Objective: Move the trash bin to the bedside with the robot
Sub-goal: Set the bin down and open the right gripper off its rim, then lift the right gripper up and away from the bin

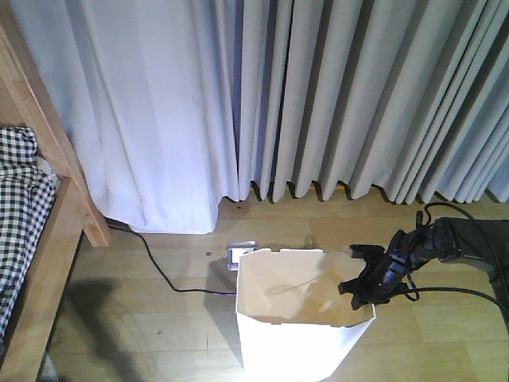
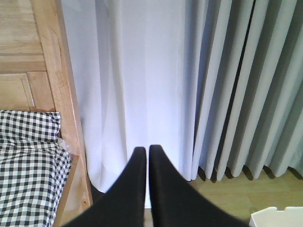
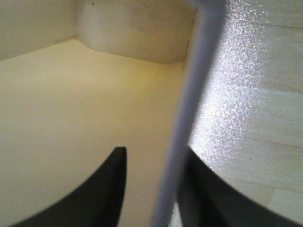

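On bin [image 1: 296,318] rim: R tool [image 1: 364,285] straddles wall; bed [image 1: 48,239] far left.

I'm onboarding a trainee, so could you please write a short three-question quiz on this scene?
1. True or false: the right gripper straddles the bin wall, one jaw inside and one outside.
2. The left gripper jaws are: A) wide apart B) together, holding nothing C) clamped on the curtain.
3. In the front view, on which side of the bin is the bed?

Key: 1 true; 2 B; 3 left.
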